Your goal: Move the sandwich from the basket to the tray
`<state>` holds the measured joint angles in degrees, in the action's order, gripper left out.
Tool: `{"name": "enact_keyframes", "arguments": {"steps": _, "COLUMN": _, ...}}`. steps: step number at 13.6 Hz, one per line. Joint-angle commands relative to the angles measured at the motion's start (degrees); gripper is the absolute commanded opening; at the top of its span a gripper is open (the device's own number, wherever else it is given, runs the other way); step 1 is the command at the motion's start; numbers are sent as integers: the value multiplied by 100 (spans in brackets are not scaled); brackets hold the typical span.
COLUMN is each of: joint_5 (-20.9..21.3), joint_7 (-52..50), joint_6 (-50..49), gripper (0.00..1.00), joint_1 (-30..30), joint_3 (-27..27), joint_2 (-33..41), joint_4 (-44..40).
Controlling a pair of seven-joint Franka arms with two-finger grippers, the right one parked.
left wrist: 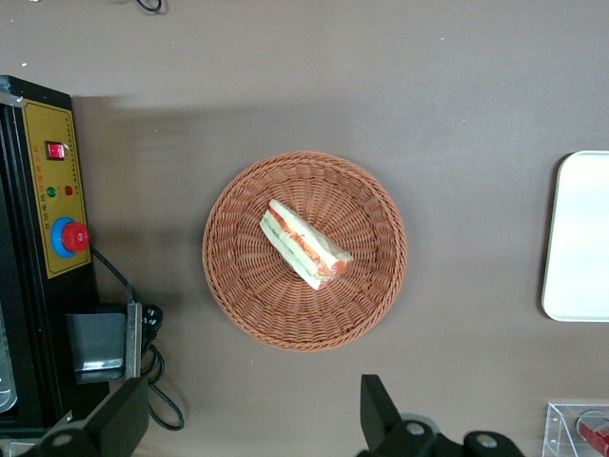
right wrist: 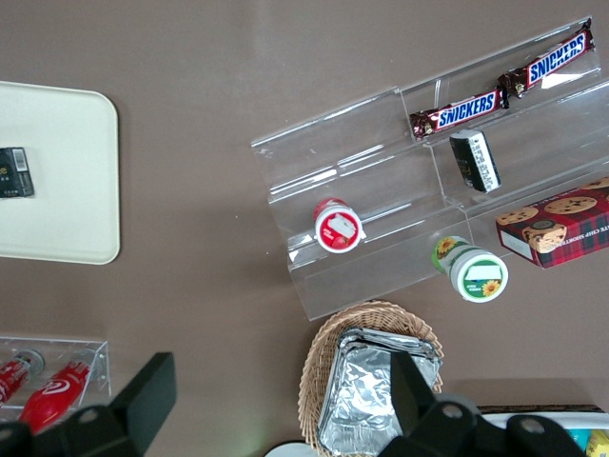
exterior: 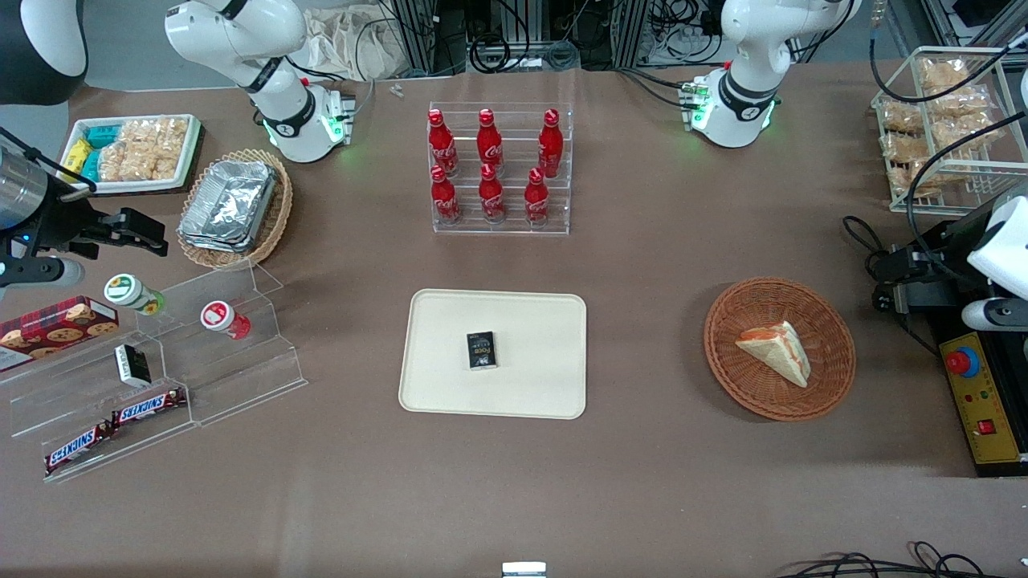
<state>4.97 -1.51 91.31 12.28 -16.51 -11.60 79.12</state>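
The sandwich (exterior: 776, 350) lies in the round reddish-brown basket (exterior: 827, 385). It is a pale wedge with orange-red and green filling on its edge. Both also show in the left wrist view, the sandwich (left wrist: 303, 244) lying near the middle of the basket (left wrist: 238, 286). The cream tray (exterior: 530, 393) lies mid-table with a small black box (exterior: 482, 351) on it; its edge shows in the left wrist view (left wrist: 580, 238). My left gripper (exterior: 882, 281) hangs open and empty beside the basket, toward the working arm's end of the table; its fingers (left wrist: 381, 414) stand wide apart, clear of the basket's rim.
A black and yellow control box with a red stop button (exterior: 984, 401) and loose cables (exterior: 863, 241) lie close to the gripper. A clear rack of red bottles (exterior: 498, 168) stands farther from the front camera than the tray. A wire rack of snacks (exterior: 940, 120) is nearby.
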Motion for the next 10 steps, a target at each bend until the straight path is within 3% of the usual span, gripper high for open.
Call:
{"name": "enact_keyframes", "arguments": {"steps": 1, "joint_5": 22, "joint_7": 36, "joint_6": -140, "gripper": 100, "joint_1": 2, "joint_3": -19, "joint_2": 43, "joint_4": -72}}
{"name": "enact_keyframes", "arguments": {"steps": 10, "joint_5": -48, "joint_7": -25, "joint_6": -210, "gripper": 99, "joint_1": -95, "joint_3": -45, "joint_2": 52, "joint_4": 330}}
